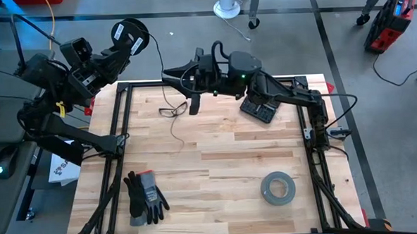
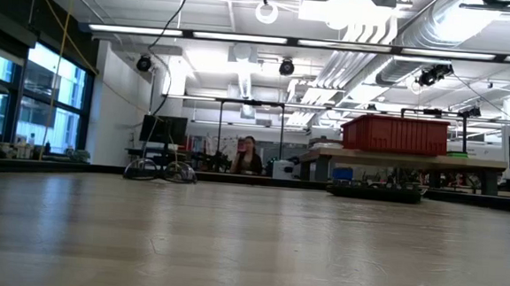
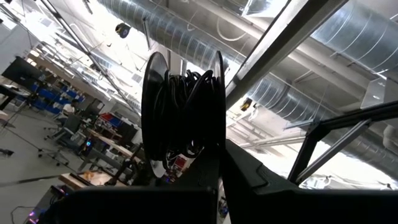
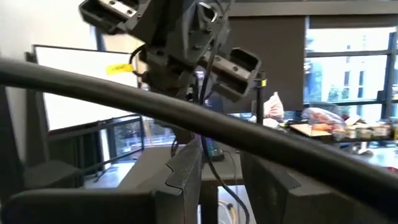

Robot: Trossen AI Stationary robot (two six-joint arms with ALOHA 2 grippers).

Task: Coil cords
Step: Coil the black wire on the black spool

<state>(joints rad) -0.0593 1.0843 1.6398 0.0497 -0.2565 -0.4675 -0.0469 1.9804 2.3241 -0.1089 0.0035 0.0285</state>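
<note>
High view: the left gripper point(image 1: 124, 44), closed on the spool point(image 1: 130, 34), holds it beyond the counter's point(image 1: 218, 166) far-left corner. The right gripper point(image 1: 171, 78) is part open beside one thin cord point(image 1: 168, 108) trailing onto the wood. One tape roll point(image 1: 278, 187), two gloves point(image 1: 146, 197).

Low view: bare wooden counter, workshop behind, one seated person point(image 2: 249, 157).

Left wrist view: cord-wound spool between the fingers.

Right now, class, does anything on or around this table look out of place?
Yes: the spool is held up past the table's far-left corner by the left gripper, while cord lies loose on the wood.
</note>
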